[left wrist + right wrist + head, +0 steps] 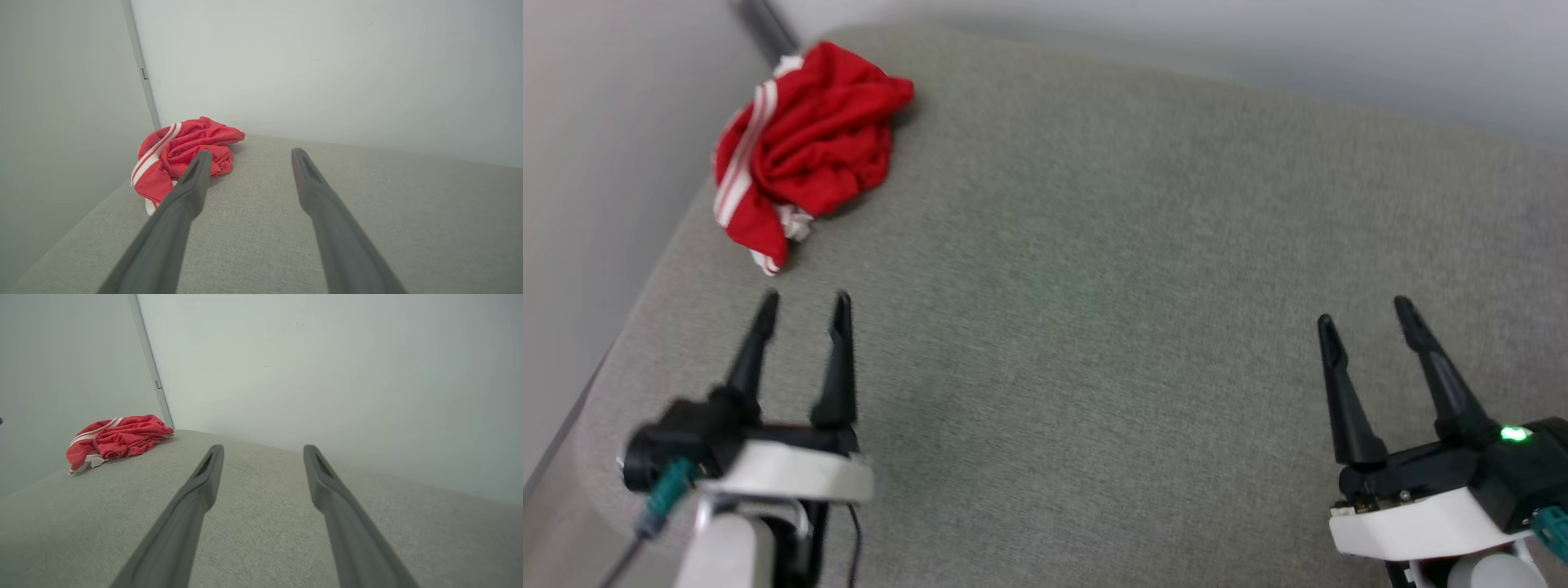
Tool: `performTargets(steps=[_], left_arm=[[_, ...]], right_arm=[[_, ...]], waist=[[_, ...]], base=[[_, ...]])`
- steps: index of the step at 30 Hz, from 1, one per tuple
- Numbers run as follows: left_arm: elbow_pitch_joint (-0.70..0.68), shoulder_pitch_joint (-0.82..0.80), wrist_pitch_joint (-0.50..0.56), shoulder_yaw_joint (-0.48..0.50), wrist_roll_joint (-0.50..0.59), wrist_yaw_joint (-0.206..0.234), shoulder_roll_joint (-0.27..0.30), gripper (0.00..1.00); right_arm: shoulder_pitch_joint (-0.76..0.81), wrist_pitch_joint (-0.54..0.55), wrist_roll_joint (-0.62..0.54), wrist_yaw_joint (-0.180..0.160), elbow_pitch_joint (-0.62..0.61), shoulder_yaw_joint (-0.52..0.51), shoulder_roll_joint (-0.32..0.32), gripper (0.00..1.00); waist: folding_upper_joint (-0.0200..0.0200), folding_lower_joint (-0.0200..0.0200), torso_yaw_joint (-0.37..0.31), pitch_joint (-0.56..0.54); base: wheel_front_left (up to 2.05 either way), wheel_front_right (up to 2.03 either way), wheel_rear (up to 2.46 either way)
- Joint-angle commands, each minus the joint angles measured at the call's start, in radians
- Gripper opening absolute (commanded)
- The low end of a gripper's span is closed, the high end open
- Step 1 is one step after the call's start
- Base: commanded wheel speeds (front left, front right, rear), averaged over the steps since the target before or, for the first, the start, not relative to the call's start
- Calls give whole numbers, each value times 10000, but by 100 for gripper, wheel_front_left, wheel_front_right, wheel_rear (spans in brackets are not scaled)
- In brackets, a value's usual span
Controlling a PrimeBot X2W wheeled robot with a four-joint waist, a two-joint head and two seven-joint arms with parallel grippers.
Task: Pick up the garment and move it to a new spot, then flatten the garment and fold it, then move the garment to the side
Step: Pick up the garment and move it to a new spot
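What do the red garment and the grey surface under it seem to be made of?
The garment looks like thin, soft, mesh-like fabric, matte: it lies crumpled in loose folds, with a fine dotted texture in the left wrist view. The grey surface seems woven upholstery cloth, matte, with a visible fine weave; its rounded edge hints at padding, uncertainly.

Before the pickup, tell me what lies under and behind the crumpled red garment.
The garment lies bunched on the grey padded surface, near its far left corner. Behind it two pale walls meet at a grey corner strip. The patch beneath its folds is covered.
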Motion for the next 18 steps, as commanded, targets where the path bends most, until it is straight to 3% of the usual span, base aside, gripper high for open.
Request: performTargets(steps=[1,9,16,18], left_arm=[[143,-587,-28,123,2,-32,250,100],[1907,-3805,257,547,-312,-55,2412,100],[3801,-6791,3779,-2,-2510,-46,4890,100],[4240,-7482,4860,-251,-3353,-48,5252,100]], right_arm=[[-173,-24,1,-3,-174,-43,-79,100],[-818,-23,-262,-3,-1035,38,-511,100],[-1238,1,-471,-3,-1737,41,-768,100],[-1349,15,-485,-3,-1831,63,-818,100]], waist=[[0,-1,-544,1106],[0,-1,-1304,2909],[0,-1,-1864,4025],[0,-1,-2028,4254]], base=[[0,0,0],[0,0,0],[0,0,0],[0,0,0]])
